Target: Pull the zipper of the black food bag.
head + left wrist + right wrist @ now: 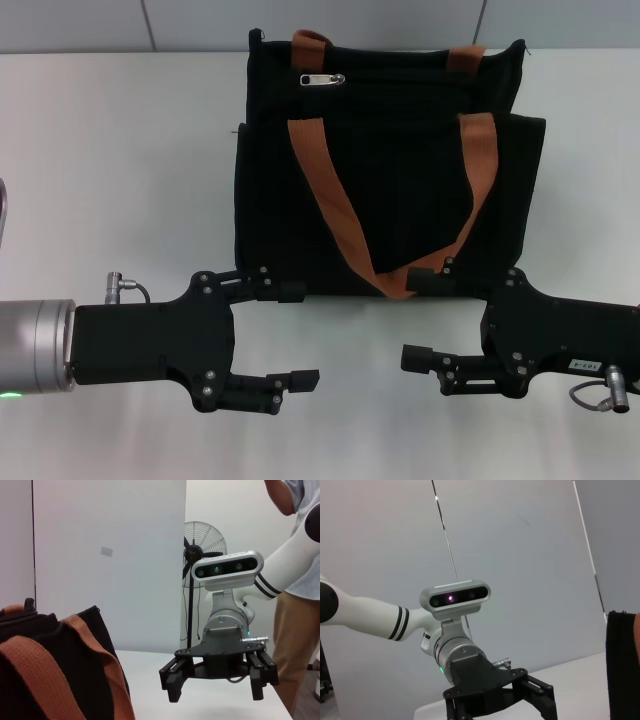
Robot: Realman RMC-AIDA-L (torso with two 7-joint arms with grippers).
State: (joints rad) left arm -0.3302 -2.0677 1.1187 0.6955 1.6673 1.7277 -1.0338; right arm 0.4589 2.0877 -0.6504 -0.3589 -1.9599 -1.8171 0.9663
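The black food bag (400, 190) lies on the white table at the far middle, one of its rust-orange handles (325, 180) draped over the front. The silver zipper (322, 79) sits near the bag's top left on a black track. My left gripper (300, 335) is open, on the table in front of the bag's left corner and apart from it. My right gripper (412, 318) is open in front of the bag's lower middle, its upper finger close to the handle loop. The bag also shows in the left wrist view (50, 645), which sees the right gripper (217, 685) too.
The white table (120, 170) spreads to both sides of the bag. A grey wall runs behind it. In the left wrist view a standing fan (205, 545) and a person in tan trousers (295, 645) are beyond the table's right side.
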